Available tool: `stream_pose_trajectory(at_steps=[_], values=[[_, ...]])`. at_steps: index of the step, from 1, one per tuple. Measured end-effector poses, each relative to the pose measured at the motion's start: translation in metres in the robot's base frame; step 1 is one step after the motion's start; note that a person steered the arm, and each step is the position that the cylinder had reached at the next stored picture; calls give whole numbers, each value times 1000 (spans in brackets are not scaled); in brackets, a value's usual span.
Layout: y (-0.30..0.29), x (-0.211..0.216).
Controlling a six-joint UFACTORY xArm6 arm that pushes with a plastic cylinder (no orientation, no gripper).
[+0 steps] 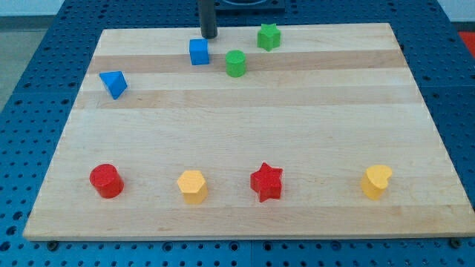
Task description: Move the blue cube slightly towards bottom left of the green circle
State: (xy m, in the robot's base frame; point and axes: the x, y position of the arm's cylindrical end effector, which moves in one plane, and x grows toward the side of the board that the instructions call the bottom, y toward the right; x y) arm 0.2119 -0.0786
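Note:
The blue cube [199, 52] sits near the view's top, left of centre. The green circle [235, 64] is just to its right and a little lower, a small gap between them. My tip [210, 35] is at the view's top, just above and slightly right of the blue cube, close to its upper right corner. I cannot tell whether it touches the cube.
A green star [269, 36] lies up and right of the green circle. A blue triangular block [113, 84] is at the left. Along the bottom stand a red cylinder [106, 180], a yellow hexagon [192, 185], a red star [266, 182] and a yellow heart [377, 181].

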Motion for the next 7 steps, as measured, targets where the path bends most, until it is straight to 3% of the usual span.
stream_pose_trajectory(at_steps=[7], values=[[-4, 62]])
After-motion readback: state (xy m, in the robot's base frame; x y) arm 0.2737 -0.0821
